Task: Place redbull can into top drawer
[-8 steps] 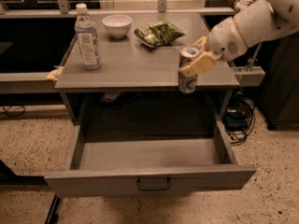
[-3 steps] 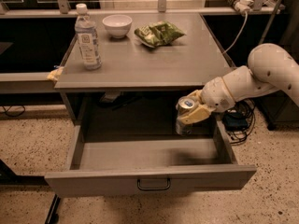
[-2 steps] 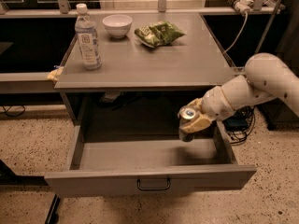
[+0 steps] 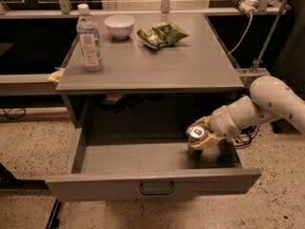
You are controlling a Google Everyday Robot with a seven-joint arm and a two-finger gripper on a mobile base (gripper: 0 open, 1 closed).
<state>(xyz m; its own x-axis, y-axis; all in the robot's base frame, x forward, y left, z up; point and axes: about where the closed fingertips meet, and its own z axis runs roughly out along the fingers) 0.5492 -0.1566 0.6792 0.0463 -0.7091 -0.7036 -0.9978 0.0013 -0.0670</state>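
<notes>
The top drawer (image 4: pixel 133 160) is pulled wide open under the grey table, its flat front panel with a dark loop handle (image 4: pixel 156 189) facing me. My gripper (image 4: pixel 202 134) reaches in from the right, inside the drawer's right part, and is shut on the redbull can (image 4: pixel 195 138). The can stands about upright with its silver top showing. Its base is at or just above the drawer floor; I cannot tell if it touches.
On the table top (image 4: pixel 190 70) stand a clear water bottle (image 4: pixel 89 38) at the left, a white bowl (image 4: pixel 119 26) at the back and a green snack bag (image 4: pixel 162 34). A yellow item (image 4: pixel 56 75) sits at the table's left edge. Cables (image 4: pixel 240 32) hang at the right.
The arm has come down from beside the table top into the open drawer, carrying the can lower and slightly right. The grip has not changed.
</notes>
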